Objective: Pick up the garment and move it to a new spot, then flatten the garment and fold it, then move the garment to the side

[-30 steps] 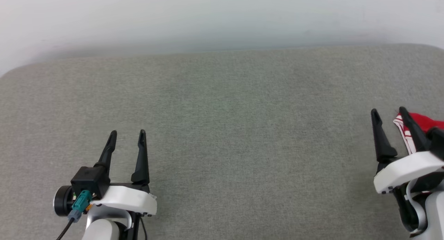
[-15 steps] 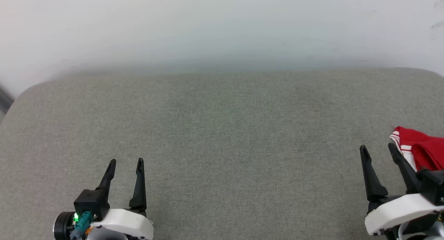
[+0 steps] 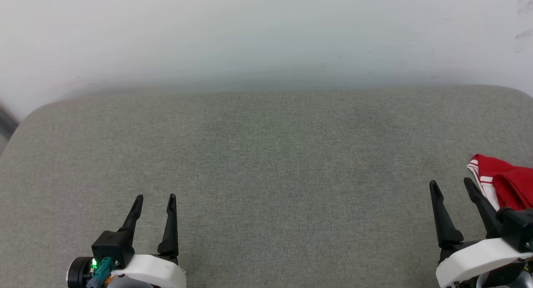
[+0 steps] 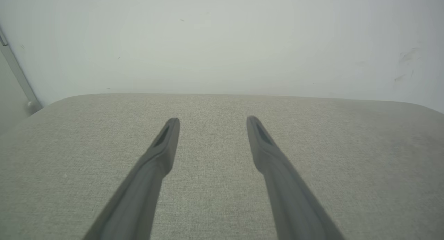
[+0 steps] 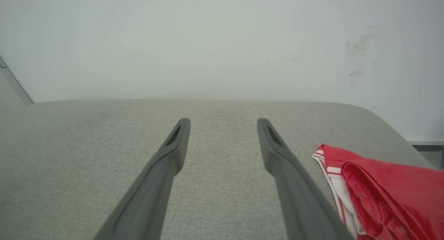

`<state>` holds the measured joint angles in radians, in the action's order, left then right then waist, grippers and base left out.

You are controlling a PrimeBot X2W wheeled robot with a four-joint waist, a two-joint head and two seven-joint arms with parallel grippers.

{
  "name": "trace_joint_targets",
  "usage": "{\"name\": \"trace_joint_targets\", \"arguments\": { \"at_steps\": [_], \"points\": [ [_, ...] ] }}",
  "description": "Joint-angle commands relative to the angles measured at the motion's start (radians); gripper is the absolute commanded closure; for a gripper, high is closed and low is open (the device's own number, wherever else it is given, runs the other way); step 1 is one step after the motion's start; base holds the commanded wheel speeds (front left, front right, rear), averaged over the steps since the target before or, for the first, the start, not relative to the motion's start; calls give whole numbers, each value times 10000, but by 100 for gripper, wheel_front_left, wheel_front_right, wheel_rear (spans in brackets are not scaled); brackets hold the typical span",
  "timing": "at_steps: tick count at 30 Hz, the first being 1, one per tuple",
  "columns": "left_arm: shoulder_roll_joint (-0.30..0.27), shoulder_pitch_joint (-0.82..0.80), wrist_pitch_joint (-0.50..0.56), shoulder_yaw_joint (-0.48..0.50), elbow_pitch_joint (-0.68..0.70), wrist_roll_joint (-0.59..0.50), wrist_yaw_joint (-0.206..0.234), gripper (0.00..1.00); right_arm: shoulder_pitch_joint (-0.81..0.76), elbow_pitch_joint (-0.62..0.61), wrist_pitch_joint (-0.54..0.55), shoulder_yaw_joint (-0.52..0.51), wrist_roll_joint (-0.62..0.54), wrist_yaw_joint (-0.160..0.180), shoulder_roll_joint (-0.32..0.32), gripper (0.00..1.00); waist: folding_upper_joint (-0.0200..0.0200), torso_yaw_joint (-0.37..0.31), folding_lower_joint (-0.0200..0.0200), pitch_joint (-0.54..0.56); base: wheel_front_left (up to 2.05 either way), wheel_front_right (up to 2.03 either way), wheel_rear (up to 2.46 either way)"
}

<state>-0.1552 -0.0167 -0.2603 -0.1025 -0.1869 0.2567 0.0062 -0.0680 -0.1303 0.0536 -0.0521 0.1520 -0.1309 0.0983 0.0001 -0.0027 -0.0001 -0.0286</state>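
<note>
Left claw [image 3: 155, 196]: fingers spread apart, holding nothing, above the grey pad [image 3: 266, 155].
Right claw [image 3: 450, 181]: fingers spread apart too, holding nothing.
Garment [image 3: 506, 184]: red with white striped bits, bunched up at the pad's right end, just beside that claw's outer finger.
Hidden: part of it runs off the picture edge.

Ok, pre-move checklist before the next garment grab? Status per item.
1. Left gripper open, nothing between its fingers: ok.
2. Right gripper open, nothing between its fingers: ok.
3. Garment located, on the grey padded surface near its right edge, beside the right gripper: ok.
4. Whole garment in frame: not ok, cut off at the picture edge in the head and right wrist views.
5. Right gripper apart from the fabric: ok.
6. Garment lying flat: not ok, bunched in folds.
</note>
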Motion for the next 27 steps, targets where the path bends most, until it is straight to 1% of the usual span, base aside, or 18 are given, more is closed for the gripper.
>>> {"name": "trace_joint_targets", "arguments": {
  "at_steps": [1,9,10,15,27],
  "points": [
    [3,-125,-67,19,-24,-37,-3,0,48,-43,-7,36,13,3,1,0,-1,3,1,-17,0,0,0],
    [69,-241,-59,45,-116,7,-34,0,-42,-33,21,0,14,3,38,0,-1,37,1,1,0,0,0],
    [69,-251,-57,38,-124,6,-47,100,-77,-38,15,3,-3,3,39,100,-1,47,1,11,0,0,0],
    [126,-37,98,82,-381,187,-53,100,-16,303,10,14,153,0,-33,100,-1,43,1,9,0,0,0],
    [272,-202,704,435,-411,2362,-268,100,292,853,114,-95,2520,0,-105,100,-1,41,1,33,0,0,0]
  ]
}}
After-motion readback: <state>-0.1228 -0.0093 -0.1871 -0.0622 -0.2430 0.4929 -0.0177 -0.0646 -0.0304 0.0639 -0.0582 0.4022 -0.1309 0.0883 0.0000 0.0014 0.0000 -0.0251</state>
